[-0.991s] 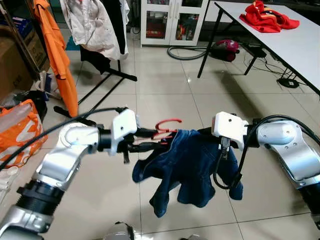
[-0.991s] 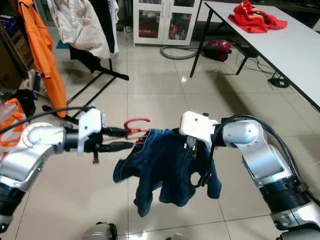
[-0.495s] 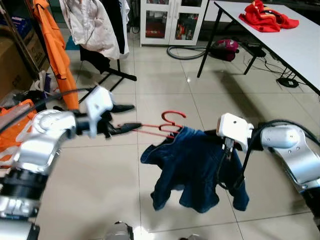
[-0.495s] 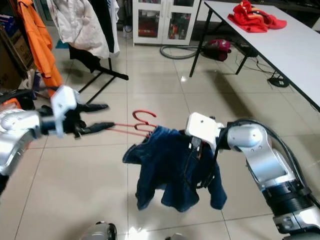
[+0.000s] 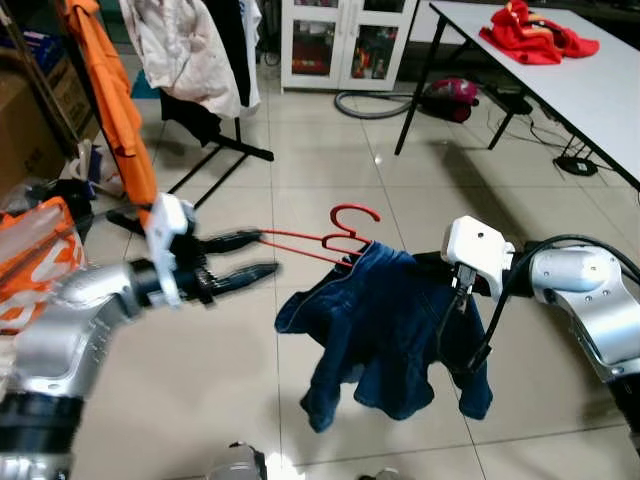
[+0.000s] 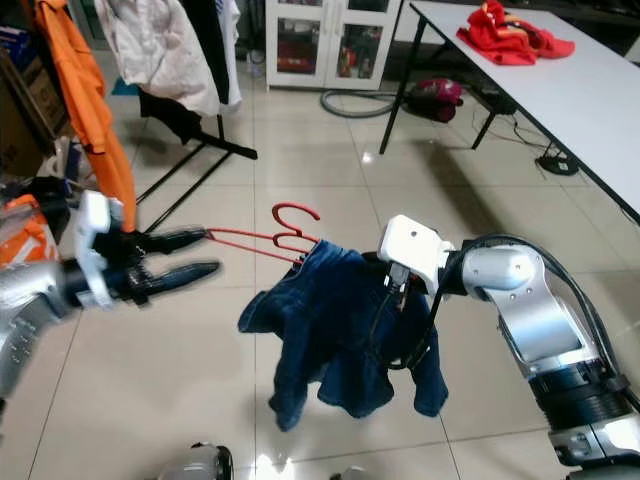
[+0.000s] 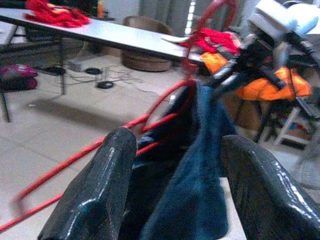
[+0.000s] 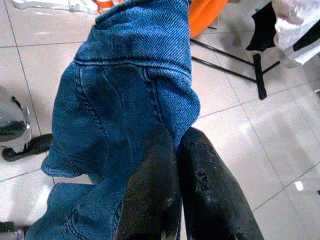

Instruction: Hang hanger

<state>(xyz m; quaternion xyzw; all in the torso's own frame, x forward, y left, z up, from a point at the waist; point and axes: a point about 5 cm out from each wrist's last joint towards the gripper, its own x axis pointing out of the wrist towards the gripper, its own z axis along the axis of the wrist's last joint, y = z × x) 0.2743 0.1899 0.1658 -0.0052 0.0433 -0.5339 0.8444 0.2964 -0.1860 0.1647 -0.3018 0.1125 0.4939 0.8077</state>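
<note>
a robot looks down over a pale tiled floor (image 5: 330,170) with both silver arms raised in front of it. near the centre of the frame hangs a red hanger (image 5: 330,238), its hook pointing up and its thin wire frame stretching toward the left. a dark blue denim garment (image 5: 385,330) is draped over the hanger's right part and droops below it, clear of the floor.

the left gripper (image 5: 262,252) sits left of centre, its two long black fingers spread well apart. the upper finger lies at the left end of the hanger's red wire; whether it touches the wire cannot be told. in the left wrist view the two fingers (image 7: 95,195) stand wide, with the red wire and blue cloth between and beyond them.

the right gripper (image 8: 175,150) is at centre right, under a white wrist block, pushed into the top of the denim. in the right wrist view its two fingers are pressed nearly together, pinching a fold of the blue cloth.

in the upper left of the frame a clothes rack (image 5: 215,150) with black feet carries an orange garment (image 5: 115,100) and a pale jacket (image 5: 185,50). at upper right a white table (image 5: 580,85) holds a heap of red cloth (image 5: 535,35). at the top centre stands a white cabinet (image 5: 345,45) with glass doors.
</note>
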